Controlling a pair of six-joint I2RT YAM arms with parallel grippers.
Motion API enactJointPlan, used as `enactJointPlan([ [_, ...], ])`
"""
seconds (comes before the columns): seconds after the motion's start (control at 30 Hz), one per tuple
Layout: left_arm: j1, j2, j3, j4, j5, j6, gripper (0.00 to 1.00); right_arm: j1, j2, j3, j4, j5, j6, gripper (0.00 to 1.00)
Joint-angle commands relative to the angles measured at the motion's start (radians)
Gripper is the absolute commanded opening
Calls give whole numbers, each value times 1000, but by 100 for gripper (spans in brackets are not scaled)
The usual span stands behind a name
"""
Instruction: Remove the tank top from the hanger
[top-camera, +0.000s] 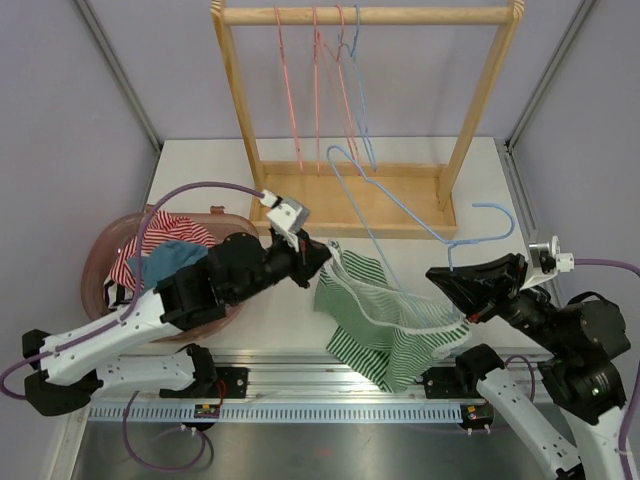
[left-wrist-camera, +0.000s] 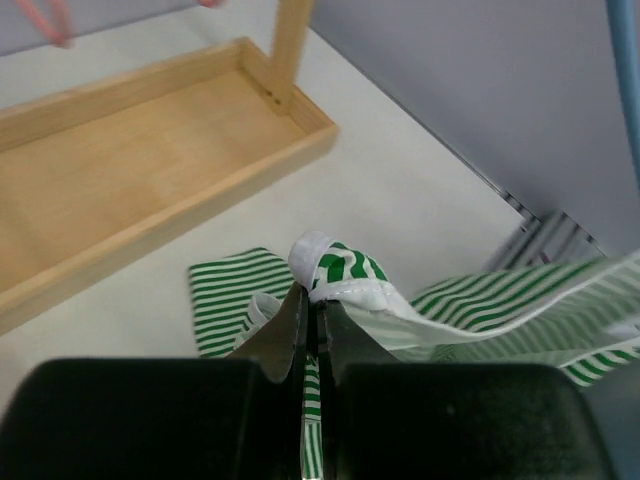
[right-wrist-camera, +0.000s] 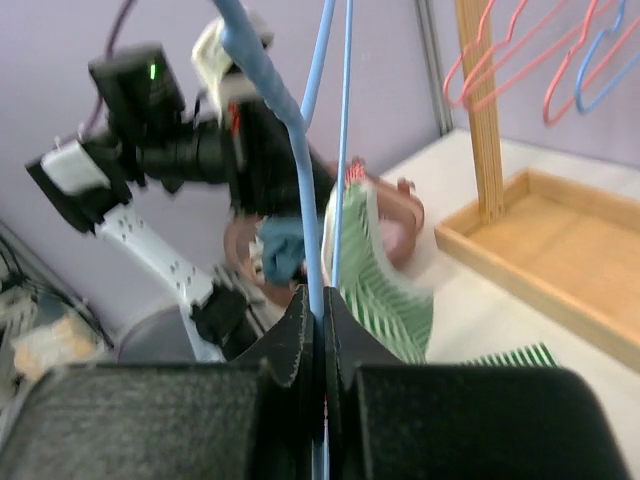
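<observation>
**Top view:** white table (top-camera: 200, 170) boxed in by plain lilac-grey walls (top-camera: 60, 120), with a metal rail (top-camera: 300, 365) running along the near edge. At the back there's a wooden rack (top-camera: 365, 15) with a few pink hangers (top-camera: 290, 90) and one light blue one hanging on its bar. A pinkish basket (top-camera: 95, 260) full of clothes sits on the left.

The tank top (top-camera: 385, 320), green and white stripes, is front and centre. It's strung between the two arms, still threaded on the blue hanger (top-camera: 400, 195), and its bottom drapes down over the rail. The left gripper (top-camera: 322, 255) is at the top's upper left corner and the right gripper (top-camera: 440, 277) is at the hanger wire.

**Left wrist:** fingers pressed tight together, pinching a white-edged strap of the top. The rest of the fabric lies on the table just beyond. The rack's base tray (left-wrist-camera: 120, 170) is further back and the wall is off to the right.

**Right wrist:** jaws clamped on the hanger's blue wire, which runs straight up out of them. The striped fabric hangs off it just behind, a bit blurry. The other arm and the basket are behind that, against the wall.
</observation>
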Motion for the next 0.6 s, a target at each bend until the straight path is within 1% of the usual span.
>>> enactJointPlan([
  [0.0,-100,47,-28,168,132,37,0,-3,-12,-97,455,105,148,0],
  [0.03,-142,81,-35,179,130,41,0,-3,-15,-164,533,128,188,0],
  [0.07,-161,96,-41,187,127,42,0,-3,-27,-198,655,160,203,0],
  [0.13,-196,150,-52,190,80,33,0,-3,-49,-278,754,265,230,0],
  [0.17,-201,165,-53,179,43,21,0,-3,-52,-282,755,354,216,0],
  [0.2,-203,181,-52,147,8,-8,0,-3,-54,-274,712,396,187,0],
  [0.23,-203,204,-49,126,-77,-24,0,-3,-43,-216,642,446,118,0],
  [0.27,-203,213,-47,75,-127,-40,0,-3,-28,-178,474,568,93,0],
  [0.3,-201,219,-38,43,-220,-79,0,-3,15,-100,365,618,34,0],
  [0.33,-201,230,-33,14,-268,-97,0,-3,41,-66,209,693,14,0],
  [0.4,-195,239,-19,-69,-366,-152,0,-3,124,14,97,741,-26,0],
  [0.43,-189,242,-15,-94,-386,-172,2,-3,153,37,19,757,-33,0],
  [0.47,-181,250,-12,-143,-414,-211,7,-1,185,62,-18,763,-36,0],
  [0.5,-154,253,-7,-169,-419,-232,14,-3,224,123,-55,766,-33,0],
  [0.53,-137,254,-1,-190,-416,-249,14,-1,297,152,-111,764,-36,0],
  [0.57,-122,250,-2,-221,-407,-272,15,-3,333,180,-132,760,-42,0],
])
